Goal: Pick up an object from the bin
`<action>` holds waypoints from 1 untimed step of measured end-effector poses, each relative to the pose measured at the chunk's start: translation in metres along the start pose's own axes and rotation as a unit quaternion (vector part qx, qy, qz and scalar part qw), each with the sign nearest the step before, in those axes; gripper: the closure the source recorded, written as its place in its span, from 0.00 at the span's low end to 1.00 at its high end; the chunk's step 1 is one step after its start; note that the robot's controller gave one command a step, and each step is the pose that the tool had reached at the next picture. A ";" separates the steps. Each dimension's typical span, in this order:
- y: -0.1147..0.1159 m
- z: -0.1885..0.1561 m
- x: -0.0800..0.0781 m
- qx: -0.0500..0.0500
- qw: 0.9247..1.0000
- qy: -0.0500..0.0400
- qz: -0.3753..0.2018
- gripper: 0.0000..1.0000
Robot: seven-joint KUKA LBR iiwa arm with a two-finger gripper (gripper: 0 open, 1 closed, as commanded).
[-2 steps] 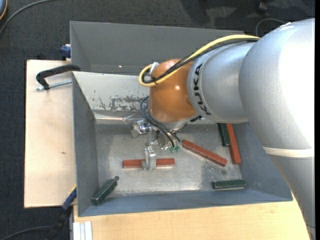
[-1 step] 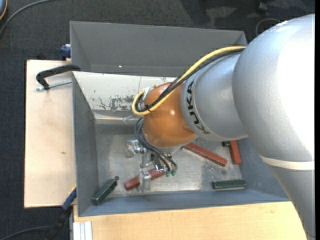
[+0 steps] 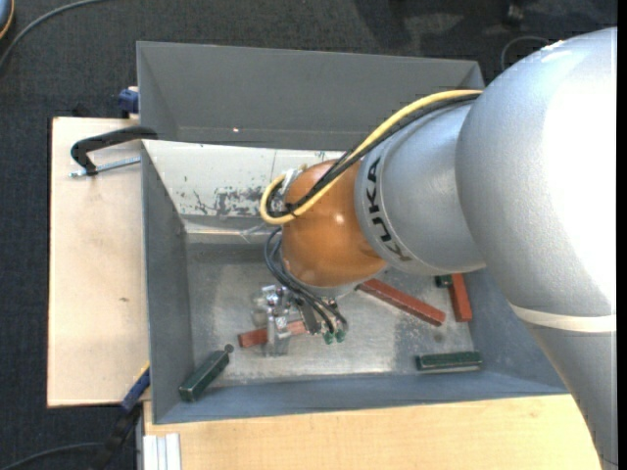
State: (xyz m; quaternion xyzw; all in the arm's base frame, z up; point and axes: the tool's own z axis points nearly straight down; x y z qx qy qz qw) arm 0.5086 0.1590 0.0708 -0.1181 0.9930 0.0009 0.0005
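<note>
1. Tool (image 3: pixel 282 323): low over the floor of the bin (image 3: pixel 163 292), left of centre, toward the near wall; whether it is released or clenched cannot be told.
2. Small red-brown piece (image 3: pixel 252 339): flat on the floor, touching the tool's left side; long axis roughly left to right, right end hidden under the tool.
3. Long red bar (image 3: pixel 404 305): right of the tool, slanting nearward to the right; short orange block (image 3: pixel 458 298) just beyond.
4. Dark green bar (image 3: pixel 449 361): near right. Dark green stick (image 3: pixel 204 373): near-left corner.

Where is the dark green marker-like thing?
In the camera view, the dark green marker lies in the bin's lower-left corner, left of the gripper and a small red piece.
</note>
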 end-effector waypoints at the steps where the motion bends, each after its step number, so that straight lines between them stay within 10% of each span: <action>1: -0.027 -0.165 -0.029 0.001 1.000 -0.007 -0.004 1.00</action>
